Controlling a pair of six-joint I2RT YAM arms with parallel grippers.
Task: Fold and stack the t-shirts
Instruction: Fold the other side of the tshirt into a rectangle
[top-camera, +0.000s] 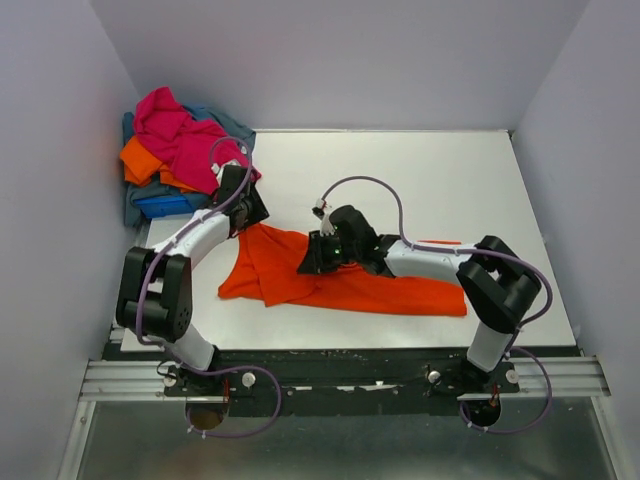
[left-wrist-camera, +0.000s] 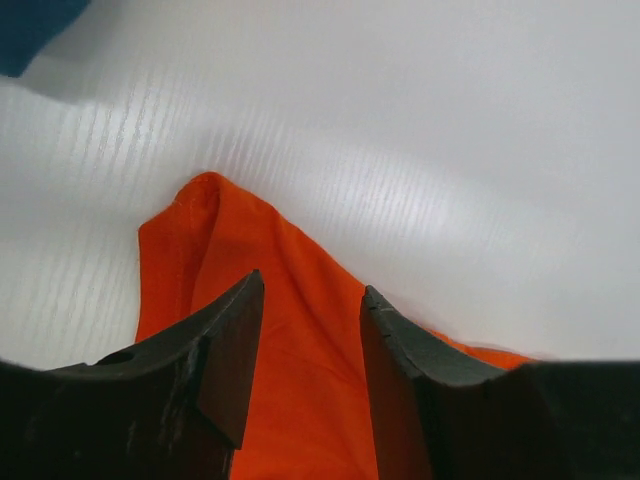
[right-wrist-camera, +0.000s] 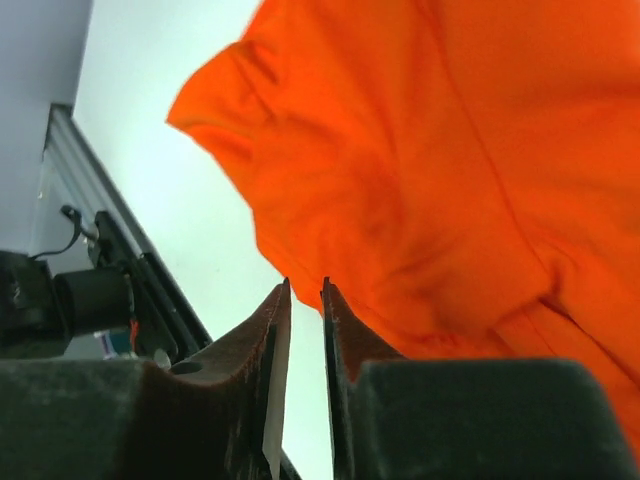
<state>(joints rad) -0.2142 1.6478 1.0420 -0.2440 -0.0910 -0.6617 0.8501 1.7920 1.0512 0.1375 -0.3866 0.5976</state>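
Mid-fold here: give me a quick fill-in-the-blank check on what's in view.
The t-shirt spread on the table is ____.
The topmost shirt in the corner pile is ____.
The end effector nearest that pile belongs to the ____ arm.
Missing words: orange; pink; left.

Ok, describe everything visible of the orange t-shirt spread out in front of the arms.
The orange t-shirt is plain, soft, thin-looking fabric, lying rumpled and partly folded on the near half of the white table. The left gripper hangs over its far-left corner, jaws apart; the right gripper sits low over its middle.
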